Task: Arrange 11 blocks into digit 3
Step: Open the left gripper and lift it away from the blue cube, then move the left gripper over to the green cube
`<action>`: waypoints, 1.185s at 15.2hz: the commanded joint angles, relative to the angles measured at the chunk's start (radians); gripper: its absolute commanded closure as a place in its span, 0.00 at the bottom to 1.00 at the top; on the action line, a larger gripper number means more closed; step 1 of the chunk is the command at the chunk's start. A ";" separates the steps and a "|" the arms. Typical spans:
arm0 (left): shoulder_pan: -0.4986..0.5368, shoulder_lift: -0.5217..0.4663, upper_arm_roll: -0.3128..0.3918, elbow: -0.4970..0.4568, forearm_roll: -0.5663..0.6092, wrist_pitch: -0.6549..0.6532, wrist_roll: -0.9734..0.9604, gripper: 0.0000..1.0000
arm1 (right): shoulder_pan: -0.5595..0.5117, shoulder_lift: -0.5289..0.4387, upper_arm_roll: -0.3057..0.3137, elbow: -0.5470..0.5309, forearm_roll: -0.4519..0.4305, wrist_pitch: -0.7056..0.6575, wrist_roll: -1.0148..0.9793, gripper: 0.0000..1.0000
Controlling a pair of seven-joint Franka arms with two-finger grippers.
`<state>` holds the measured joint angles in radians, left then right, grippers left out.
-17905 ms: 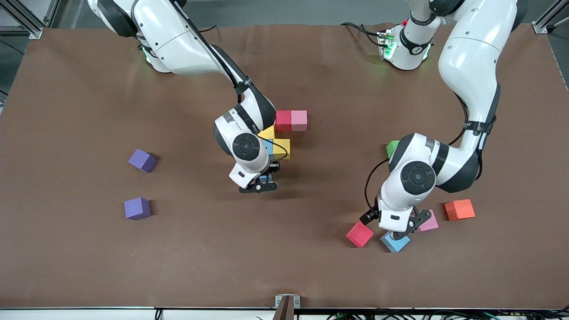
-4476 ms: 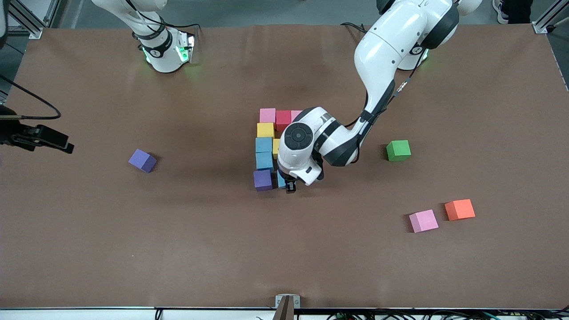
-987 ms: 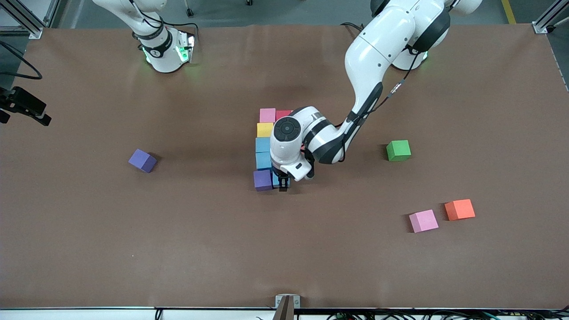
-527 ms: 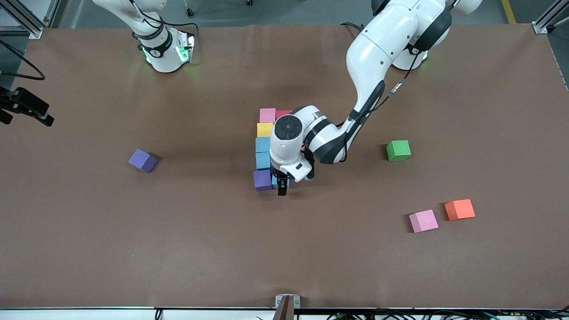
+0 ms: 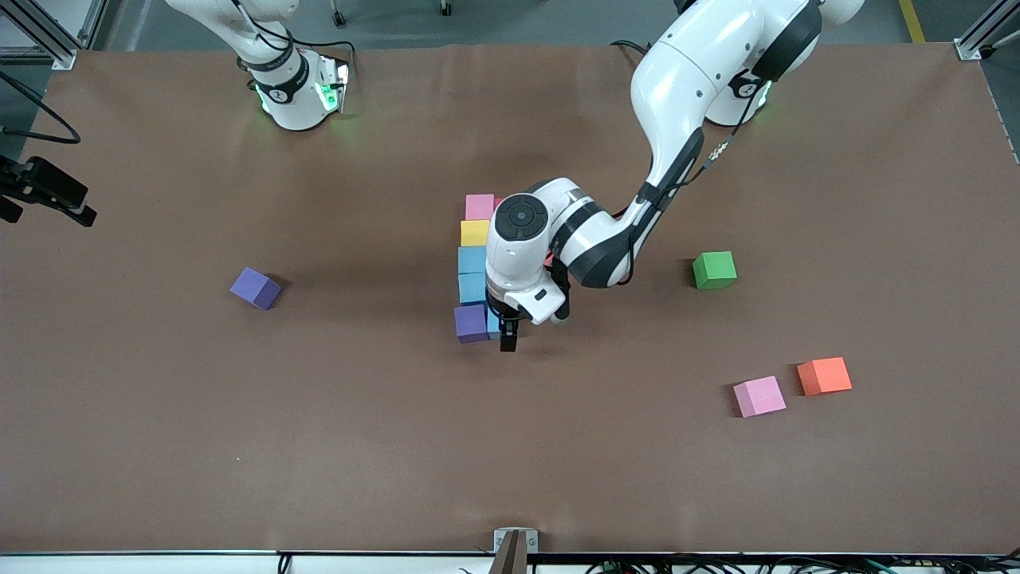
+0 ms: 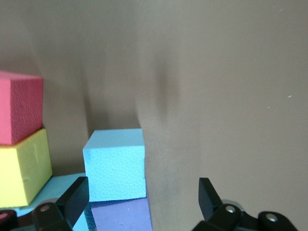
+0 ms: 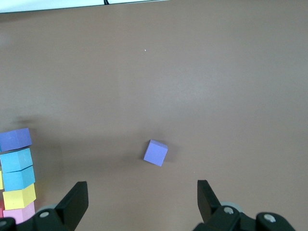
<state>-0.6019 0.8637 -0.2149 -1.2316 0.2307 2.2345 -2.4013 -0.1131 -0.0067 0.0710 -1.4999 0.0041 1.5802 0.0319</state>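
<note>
Your left gripper [image 5: 508, 339] hangs spread and empty over the near bar of the digit 3 [image 5: 476, 271], the multicolour figure of matte foam cubes at the middle of the brown bench [image 5: 382, 446], with a light blue cube [image 6: 115, 169] and the purple corner cube [image 5: 471, 323] just under it. The loose green cube [image 5: 714, 269] lies toward that arm's own end of the bench, so the left arm is the nearer one. The right gripper [image 7: 139, 204] waits open off the right arm's end, and the left arm's wrist hides most of the figure's three bars.
</note>
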 commanded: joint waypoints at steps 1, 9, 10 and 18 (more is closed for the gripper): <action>0.030 -0.049 -0.006 -0.012 0.010 -0.061 0.069 0.00 | 0.012 0.002 -0.003 0.007 -0.006 -0.003 0.000 0.00; 0.128 -0.065 -0.006 -0.012 0.009 -0.118 0.286 0.00 | 0.166 0.008 -0.158 0.007 -0.004 -0.002 0.000 0.00; 0.139 -0.061 -0.006 -0.012 0.009 -0.119 0.307 0.00 | 0.174 0.008 -0.169 0.007 -0.003 -0.002 0.000 0.00; 0.269 -0.063 -0.004 -0.014 0.009 -0.144 0.600 0.00 | 0.168 0.008 -0.169 0.009 -0.001 -0.002 -0.001 0.00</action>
<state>-0.3664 0.8141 -0.2135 -1.2348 0.2306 2.1065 -1.8746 0.0444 -0.0011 -0.0877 -1.4999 0.0041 1.5806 0.0319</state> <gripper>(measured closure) 0.000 0.000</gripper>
